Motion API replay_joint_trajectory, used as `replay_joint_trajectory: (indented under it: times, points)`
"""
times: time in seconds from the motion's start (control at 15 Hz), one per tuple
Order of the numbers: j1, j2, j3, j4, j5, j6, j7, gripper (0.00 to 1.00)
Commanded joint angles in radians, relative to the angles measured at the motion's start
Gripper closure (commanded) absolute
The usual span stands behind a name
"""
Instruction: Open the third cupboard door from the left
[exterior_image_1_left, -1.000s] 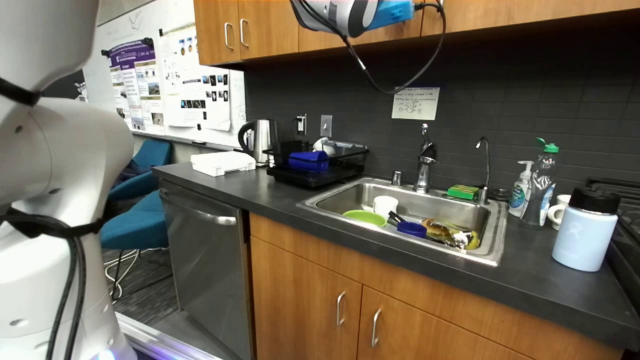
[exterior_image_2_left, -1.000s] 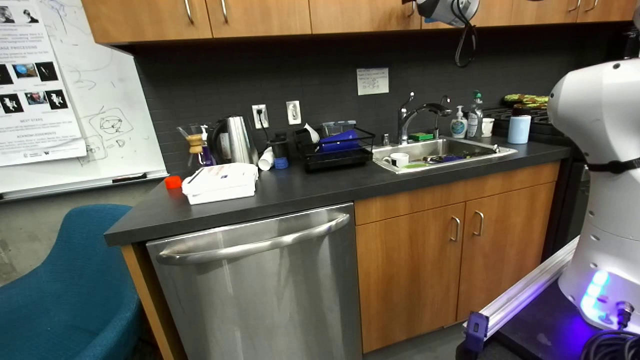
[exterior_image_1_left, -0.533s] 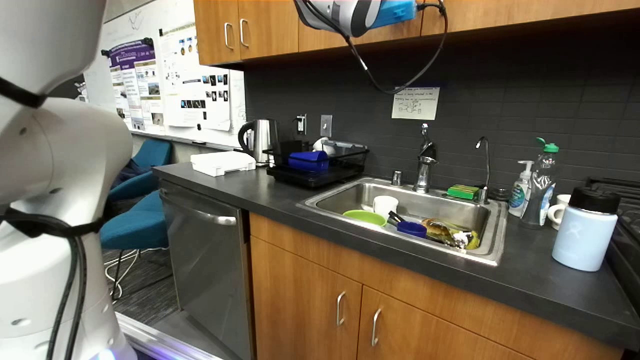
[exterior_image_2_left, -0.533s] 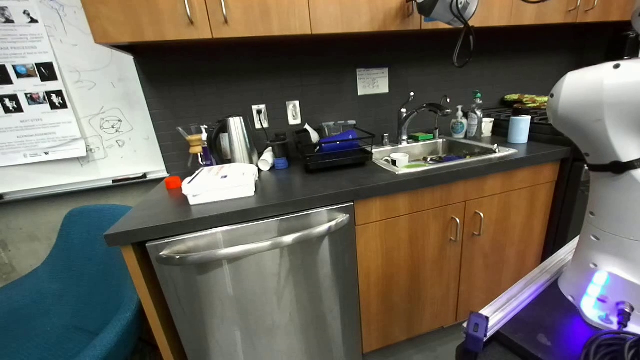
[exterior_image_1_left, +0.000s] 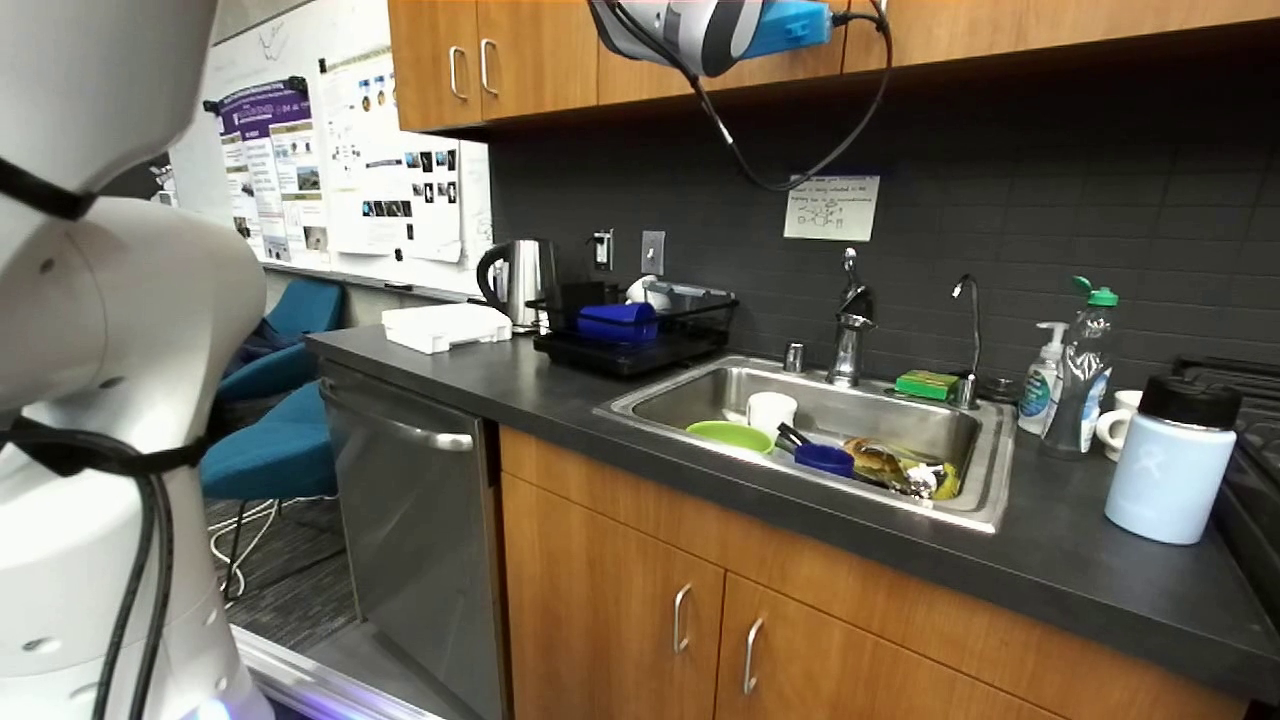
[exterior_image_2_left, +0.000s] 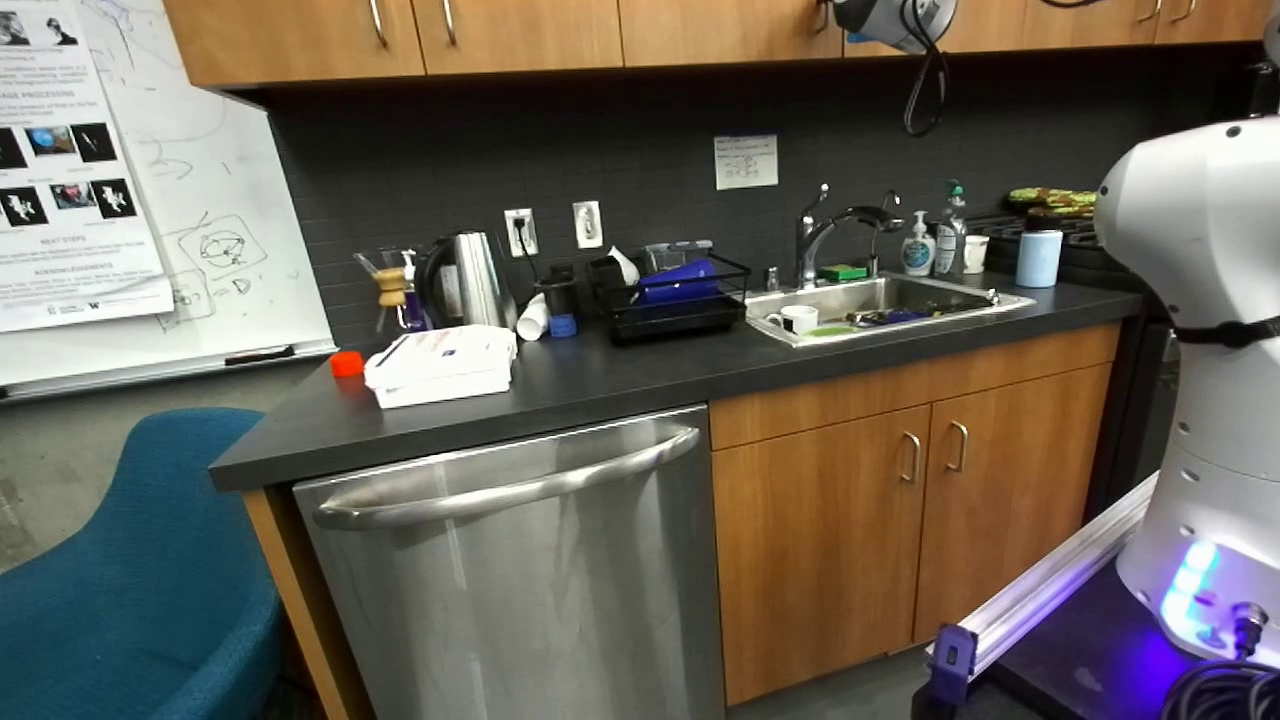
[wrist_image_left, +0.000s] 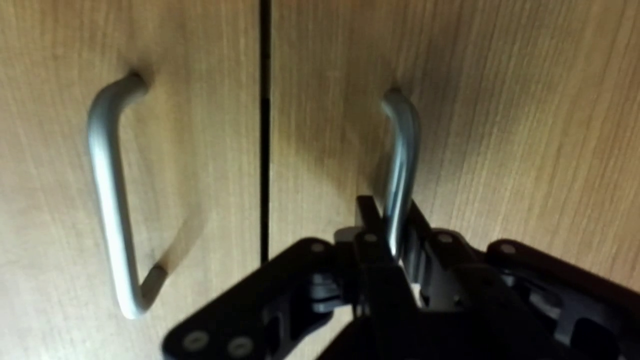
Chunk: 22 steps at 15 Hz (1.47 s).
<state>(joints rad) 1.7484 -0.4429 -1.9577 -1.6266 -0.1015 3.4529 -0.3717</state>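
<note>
pinching the handle (wrist_image_left: 404, 145) of the third door (exterior_image_2_left: 725, 30), the gripper (wrist_image_left: 392, 220) has its jaws narrow, a finger on each side. in an exterior view, the door sits flush above the back edge of the counter (exterior_image_2_left: 600, 380), well right of its front left corner.

Up high, an exterior view shows six wall cupboard doors (exterior_image_2_left: 730, 35). Down low, both exterior views show two bottom cupboard doors (exterior_image_2_left: 815, 560). The wrist view shows two silver handles (wrist_image_left: 113, 215) and one gripper (wrist_image_left: 391, 210) with two fingers (wrist_image_left: 370, 215). There is one silver dishwasher (exterior_image_2_left: 560, 600), one sink (exterior_image_1_left: 900, 428), two taps (exterior_image_1_left: 848, 345), one silver kettle (exterior_image_2_left: 478, 285), one dish rack (exterior_image_2_left: 680, 322), one green sponge (exterior_image_1_left: 925, 384), one paper note (exterior_image_1_left: 832, 207), two white wall plates (exterior_image_2_left: 588, 240) and one red lid (exterior_image_2_left: 347, 365). Beside the sink stand one pump soap bottle (exterior_image_1_left: 1040, 390), one dish soap bottle (exterior_image_1_left: 1085, 375) and one light blue water bottle (exterior_image_1_left: 1170, 475).
</note>
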Motion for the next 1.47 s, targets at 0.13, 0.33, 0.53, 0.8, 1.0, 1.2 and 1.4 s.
replay_joint_trajectory:
  times: [0.13, 0.33, 0.53, 0.8, 1.0, 1.2, 1.4]
  points:
    - [-0.124, 0.003, 0.080, -0.050, -0.053, 0.006, 0.024, 0.97]
    - [-0.253, 0.008, 0.192, -0.107, -0.095, 0.011, 0.050, 0.97]
    - [-0.400, 0.016, 0.315, -0.173, -0.118, 0.015, 0.075, 0.97]
    - [-0.610, 0.021, 0.492, -0.269, -0.133, 0.019, 0.092, 0.97]
    - [-0.767, 0.020, 0.638, -0.345, -0.138, 0.023, 0.103, 0.97]
    - [-0.927, 0.005, 0.800, -0.421, -0.145, 0.022, 0.112, 0.97]
    - [-1.097, -0.011, 0.979, -0.493, -0.144, 0.021, 0.125, 0.97]
